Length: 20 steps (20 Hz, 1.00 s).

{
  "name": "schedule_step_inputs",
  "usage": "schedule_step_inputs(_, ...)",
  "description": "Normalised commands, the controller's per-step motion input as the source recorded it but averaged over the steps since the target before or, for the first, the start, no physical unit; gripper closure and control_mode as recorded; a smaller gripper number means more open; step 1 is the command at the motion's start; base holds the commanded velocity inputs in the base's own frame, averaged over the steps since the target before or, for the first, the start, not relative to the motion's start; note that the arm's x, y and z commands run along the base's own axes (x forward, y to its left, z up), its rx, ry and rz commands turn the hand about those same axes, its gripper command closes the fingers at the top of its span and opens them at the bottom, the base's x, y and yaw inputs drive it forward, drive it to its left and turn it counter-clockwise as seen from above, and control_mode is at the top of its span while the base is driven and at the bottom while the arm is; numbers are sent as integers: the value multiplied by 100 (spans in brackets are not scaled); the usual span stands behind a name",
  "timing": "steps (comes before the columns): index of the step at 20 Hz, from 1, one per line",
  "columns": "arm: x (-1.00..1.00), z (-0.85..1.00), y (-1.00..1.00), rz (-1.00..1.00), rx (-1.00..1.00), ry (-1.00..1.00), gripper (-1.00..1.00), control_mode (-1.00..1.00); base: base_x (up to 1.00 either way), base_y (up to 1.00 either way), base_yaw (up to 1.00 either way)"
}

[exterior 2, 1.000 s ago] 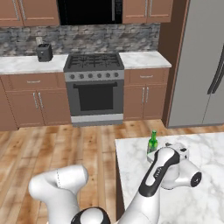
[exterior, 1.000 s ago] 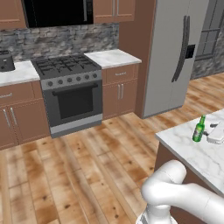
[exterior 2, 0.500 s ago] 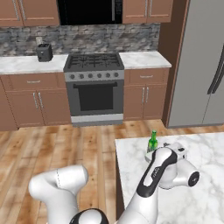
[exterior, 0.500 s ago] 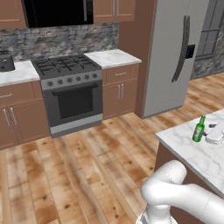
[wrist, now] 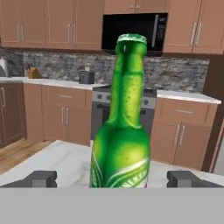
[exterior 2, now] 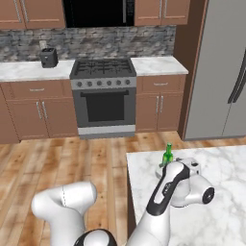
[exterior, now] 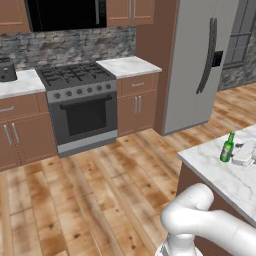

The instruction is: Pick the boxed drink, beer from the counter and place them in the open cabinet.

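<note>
Only partly legible text from my station.
I can make out a pale label with curved white lines on the beer (wrist: 120,148), and some partly visible white letters on it. The boxed drink (exterior: 244,151) is not in view. Nothing else carries readable print.

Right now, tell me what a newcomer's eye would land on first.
The beer, a green bottle upright on the marbled counter, looms between the open claw fingertips in the hand view. Behind it stands the black stove, with a tall grey fridge to its right.
</note>
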Motion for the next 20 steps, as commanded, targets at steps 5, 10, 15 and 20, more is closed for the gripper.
schedule_step_inputs(5,2,-7,16,0,0,4,-100,-100,0,0,0)
schedule_step_inputs(10,12,-3,3,-1,0,1,-100,-100,0,0,0)
schedule_step_inputs(15,18,-3,-1,-5,0,1,-100,-100,0,0,0)
schedule_step_inputs(20,13,-3,-15,-10,0,3,-100,-100,0,0,0)
